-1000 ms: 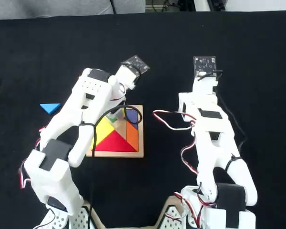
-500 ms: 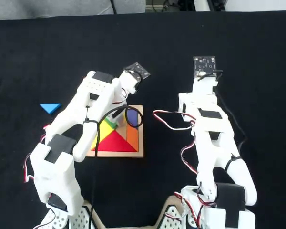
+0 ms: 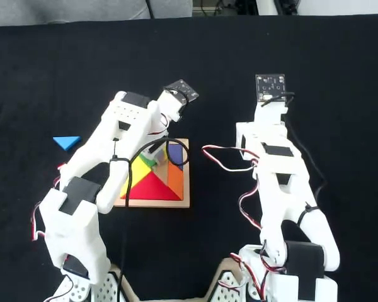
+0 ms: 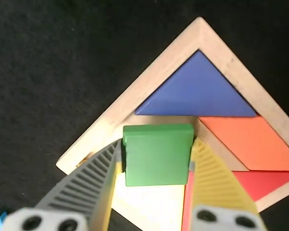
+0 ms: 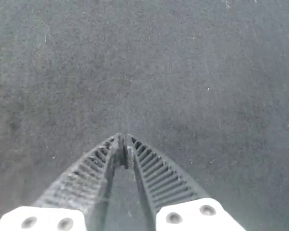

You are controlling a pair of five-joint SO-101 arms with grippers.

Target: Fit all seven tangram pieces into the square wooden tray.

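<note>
Left pincer [image 4: 156,144] is clamped narrowly on the green square [image 4: 157,159], a finger on each opposite side, over the far half of the wooden tray [image 4: 135,98], just beside the dark blue triangle [image 4: 197,91]. The square's edges lie diagonal to the tray's rim. Right pincer [image 5: 121,147], fingers together on nothing, hangs over bare tabletop [image 5: 183,57] well to the right.

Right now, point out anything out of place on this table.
A small blue triangle lies alone on the black cloth, well apart from the wooden tray. The green square is clamped in the left tool over the tray.
</note>
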